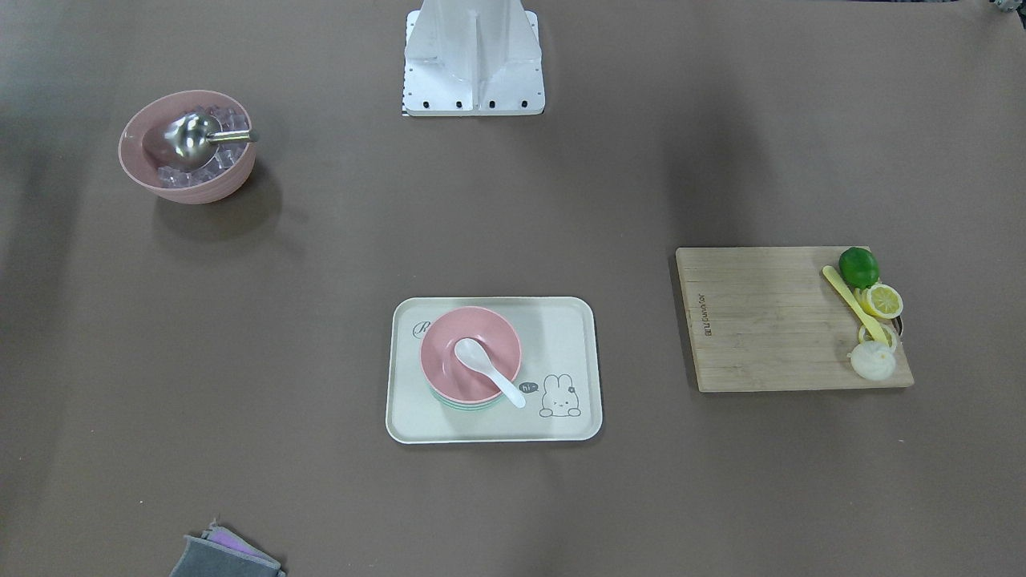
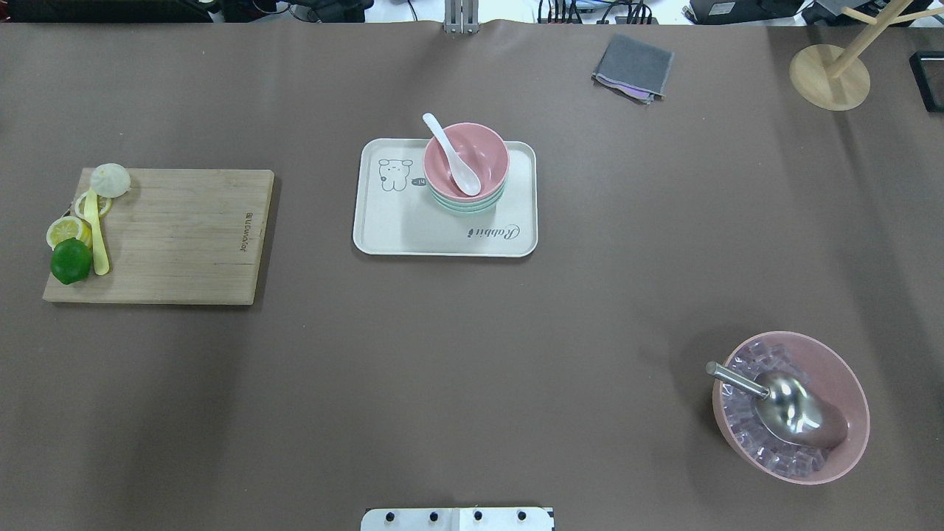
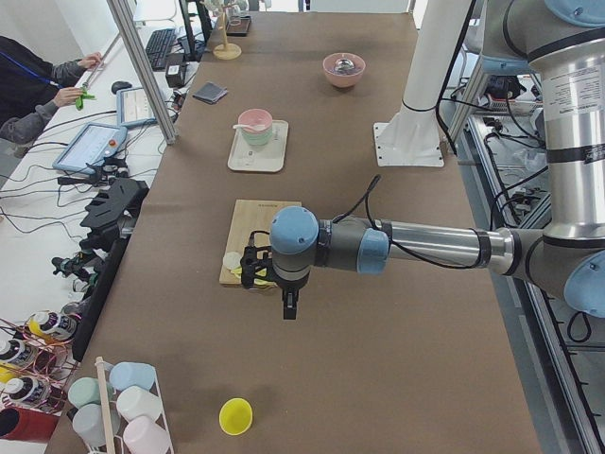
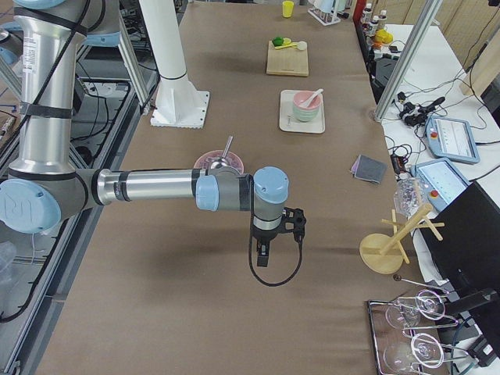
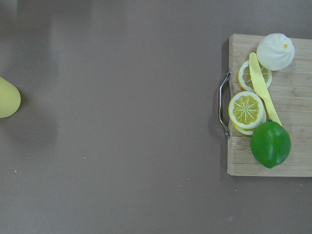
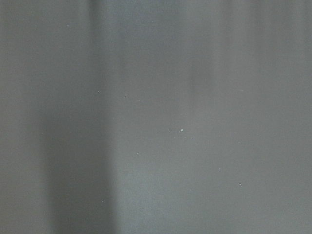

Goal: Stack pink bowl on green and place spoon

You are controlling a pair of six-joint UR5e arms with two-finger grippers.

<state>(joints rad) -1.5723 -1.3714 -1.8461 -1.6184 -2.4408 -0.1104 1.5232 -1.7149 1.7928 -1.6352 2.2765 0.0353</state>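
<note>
Brown covering lies over the whole worktop (image 2: 472, 354). Both arms hang above bare parts of it, well apart from the tray, so I judge the task finished. At the left, the wooden cutting board (image 2: 177, 236) carries a burned brand mark, too small to read surely. The cream tray (image 2: 413, 228), far in the middle, bears the script word "Rabbit" and a "hi~" bubble beside a drawn rabbit. On it the pink bowl (image 2: 487, 158) sits nested in the green bowl (image 2: 466, 209), whose side shows below it. The white spoon (image 2: 451, 156) rests with its scoop inside the pink bowl and its handle leaning over the rim. Whether the left tool (image 3: 287, 310) and the right tool (image 4: 263, 256) are released or clenched, I cannot tell.
</note>
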